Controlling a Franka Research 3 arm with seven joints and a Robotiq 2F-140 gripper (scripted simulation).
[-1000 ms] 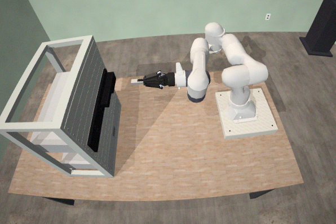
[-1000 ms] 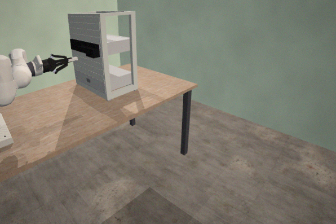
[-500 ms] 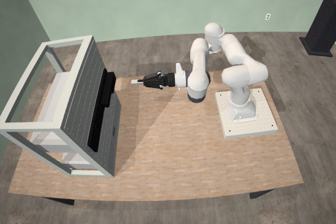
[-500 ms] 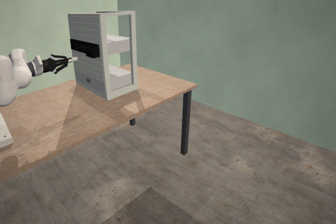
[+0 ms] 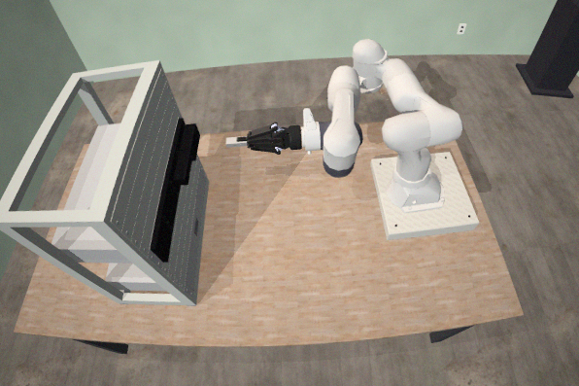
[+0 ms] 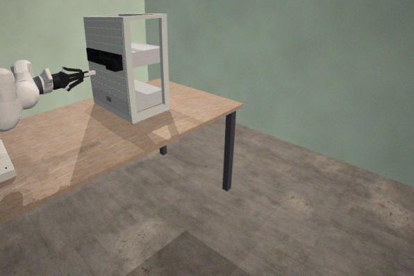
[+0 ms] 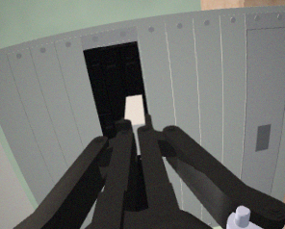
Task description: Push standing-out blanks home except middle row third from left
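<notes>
The white-framed rack [image 5: 53,217] [image 6: 128,83] [image 7: 202,87] stands at the left end of the table, its front covered with grey panels. The black storage chassis [image 5: 175,174] [image 6: 104,59] [image 7: 113,82] sits as a dark band in that front. Its far end [image 5: 190,140] stands out further than the rest. I cannot make out single blanks. My gripper [image 5: 233,141] [image 6: 91,73] [image 7: 136,108] is shut and empty, level, and pointing at the chassis front. A short gap lies between its pale fingertips and the chassis.
A small dark plate [image 5: 196,227] [image 6: 108,99] [image 7: 263,137] sits low on the rack's grey front. The arm's white base plate [image 5: 427,223] lies at the right of the table. A black cabinet [image 5: 556,48] stands on the floor at the far right.
</notes>
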